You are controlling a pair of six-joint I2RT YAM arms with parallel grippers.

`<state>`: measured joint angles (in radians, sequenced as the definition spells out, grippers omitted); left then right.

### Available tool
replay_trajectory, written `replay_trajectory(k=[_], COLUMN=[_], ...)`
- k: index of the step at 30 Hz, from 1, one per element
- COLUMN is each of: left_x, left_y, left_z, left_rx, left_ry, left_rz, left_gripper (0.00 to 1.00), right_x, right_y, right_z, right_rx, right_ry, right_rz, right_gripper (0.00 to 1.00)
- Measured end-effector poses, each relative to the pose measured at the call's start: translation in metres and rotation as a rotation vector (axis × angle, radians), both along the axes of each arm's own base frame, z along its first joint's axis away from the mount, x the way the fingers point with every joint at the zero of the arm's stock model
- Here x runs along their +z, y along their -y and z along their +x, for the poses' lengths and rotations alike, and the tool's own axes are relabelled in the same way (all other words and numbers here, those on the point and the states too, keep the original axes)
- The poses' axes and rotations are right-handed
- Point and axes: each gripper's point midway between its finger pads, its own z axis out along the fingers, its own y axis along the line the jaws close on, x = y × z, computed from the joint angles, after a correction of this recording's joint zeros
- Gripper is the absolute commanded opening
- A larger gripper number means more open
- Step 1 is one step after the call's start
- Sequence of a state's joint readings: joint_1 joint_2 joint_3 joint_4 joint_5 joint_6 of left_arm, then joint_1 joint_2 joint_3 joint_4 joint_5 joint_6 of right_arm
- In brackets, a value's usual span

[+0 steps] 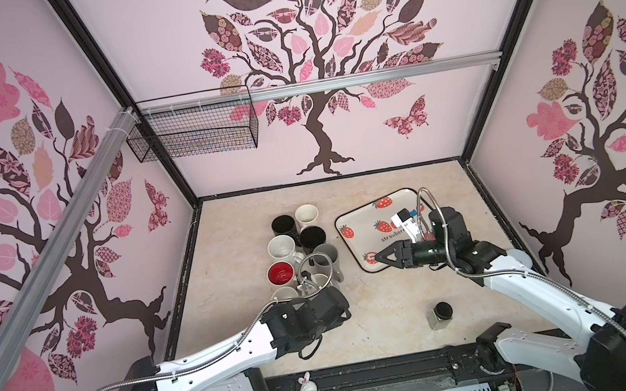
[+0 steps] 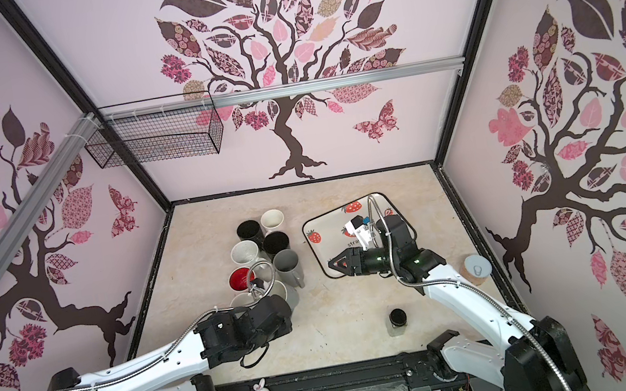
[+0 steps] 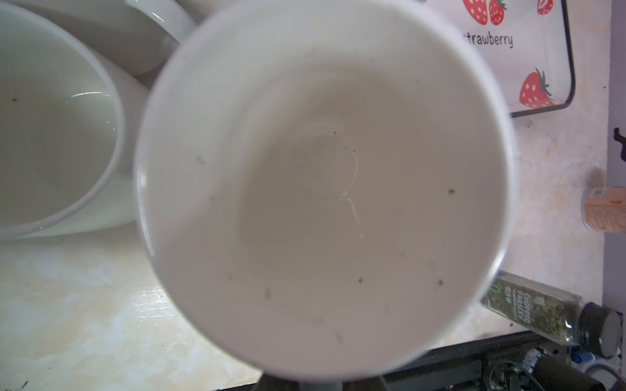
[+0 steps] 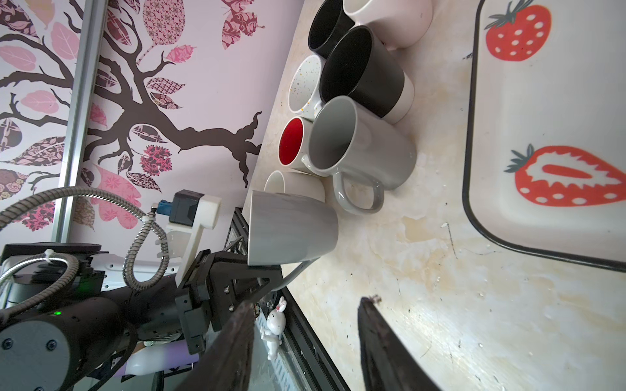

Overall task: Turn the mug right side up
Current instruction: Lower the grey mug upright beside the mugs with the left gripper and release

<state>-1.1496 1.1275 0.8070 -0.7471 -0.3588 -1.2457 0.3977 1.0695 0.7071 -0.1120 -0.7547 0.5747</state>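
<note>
Entry — my left gripper (image 4: 274,276) was clenched on the handle of the grey mug (image 4: 291,228). The mug was mouth up, its white inside facing my wrist camera and its base toward the table (image 4: 423,264). I could not tell whether the base touched. It stood at the near end of the other mugs (image 4: 362,145), left of the tray (image 4: 501,111). My right gripper (image 1: 379,256) hung parted and empty over the tray's near corner.
</note>
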Motion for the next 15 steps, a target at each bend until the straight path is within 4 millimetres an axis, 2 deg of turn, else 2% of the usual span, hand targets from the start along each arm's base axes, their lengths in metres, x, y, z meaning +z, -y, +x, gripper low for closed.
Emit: replay_trajectory(k=[7, 15], left_x=[-0.009, -0.026], left_y=[0.0, 0.003], left_z=[0.018, 0.019], left_rx=[0.071, 0.08], left_ry=[-0.043, -0.11], left_rz=[0.024, 0.052], left_gripper=[0.0, 0.0], right_x=[-0.004, -0.008], right_y=[0.004, 0.009], right_z=[-0.001, 0.002], right_rx=[-0.007, -0.016], right_ry=[0.012, 0.026], right_rz=[-0.025, -0.045], right_gripper=[0.53, 0.54])
